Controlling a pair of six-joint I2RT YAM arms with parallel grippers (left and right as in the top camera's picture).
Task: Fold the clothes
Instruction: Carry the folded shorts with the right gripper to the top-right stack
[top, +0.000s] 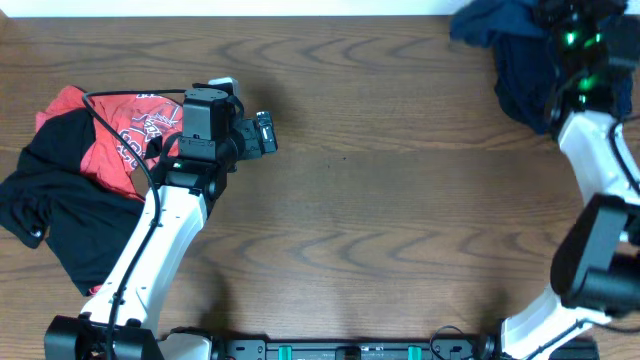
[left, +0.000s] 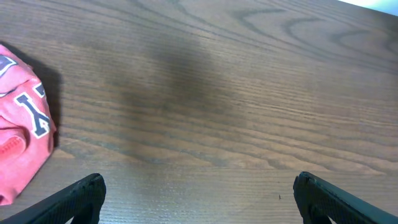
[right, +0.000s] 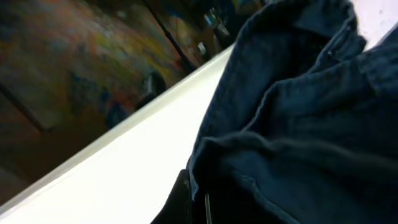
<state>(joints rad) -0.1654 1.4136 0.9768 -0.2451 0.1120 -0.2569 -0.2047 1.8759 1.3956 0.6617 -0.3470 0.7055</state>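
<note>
Overhead, nearest edge: both arm bases sit at the front of the wooden table (top: 400, 220).

Left arm (top: 150, 255) rises from the front-left corner and reaches inward, crossing over the edge of a black garment (top: 55, 210). The black garment lies crumpled at the left side of the table. It overlaps a red T-shirt (top: 105, 125) with white lettering, bunched just beyond it.

Left gripper (left: 198, 202) hangs right of the red T-shirt over bare wood. Its fingers (left: 81, 198) are spread wide with nothing between them. In the left wrist view only table grain lies ahead, with the T-shirt at the left edge, apart from the fingers.

Right arm (top: 590, 150) runs from the front-right corner up the right side to the far-right corner.

Dark blue denim shorts (top: 510, 55) are held up at that far-right corner, near the table's back edge. Right gripper (top: 572, 50) is raised above the table, lifting the denim. Its jaws are pressed together. The right part of the right wrist view is filled by folds and seams of the shorts close to the lens.
</note>
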